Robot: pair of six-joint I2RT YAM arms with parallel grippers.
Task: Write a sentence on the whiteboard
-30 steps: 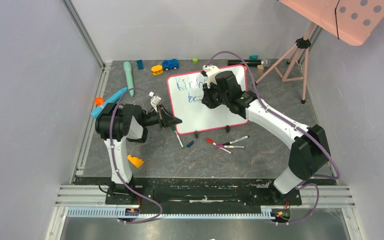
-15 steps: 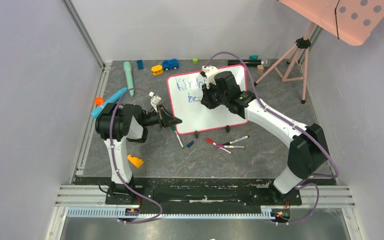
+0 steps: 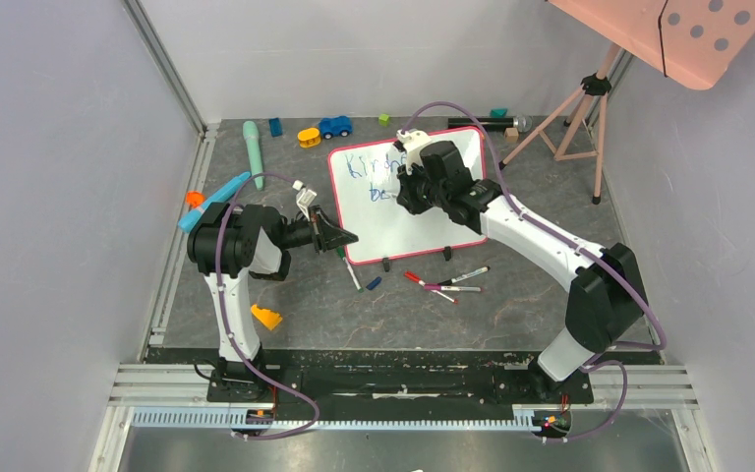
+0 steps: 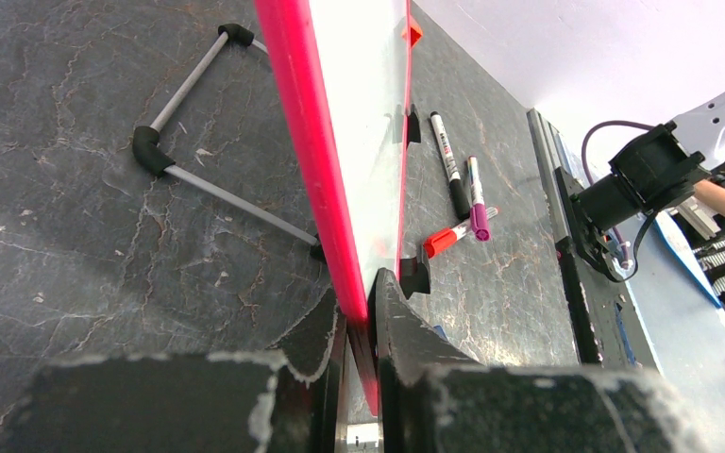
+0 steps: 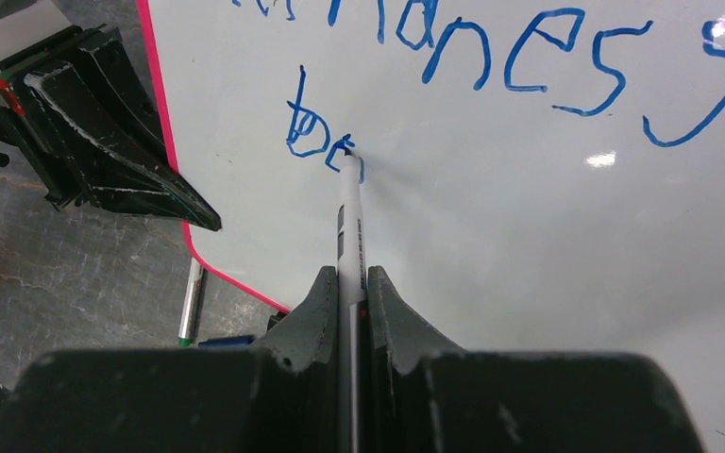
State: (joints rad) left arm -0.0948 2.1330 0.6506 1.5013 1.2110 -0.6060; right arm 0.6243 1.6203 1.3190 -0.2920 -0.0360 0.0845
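Observation:
The whiteboard [image 3: 423, 211], glossy white with a pink-red frame, stands tilted mid-table on black clip feet. My left gripper [image 3: 350, 237] is shut on its left frame edge [image 4: 326, 189], one finger on each side. My right gripper [image 3: 403, 192] is shut on a white marker [image 5: 349, 222] whose tip touches the board face [image 5: 529, 236]. The sentence [image 5: 491, 66] in blue reads "Kindness" on the top line and "be" [image 5: 321, 137] on the second line, right at the marker tip. In the top view my right arm hides part of the writing [image 3: 366, 165].
Loose markers [image 3: 447, 282] lie in front of the board, also seen in the left wrist view [image 4: 453, 179]. A green-tipped marker [image 3: 347, 265] lies by the left gripper. Toys [image 3: 334, 126] line the back. A tripod [image 3: 575, 118] with a salmon dotted panel [image 3: 698, 34] stands back right.
My right gripper has shifted slightly on the board. The left arm has not moved.

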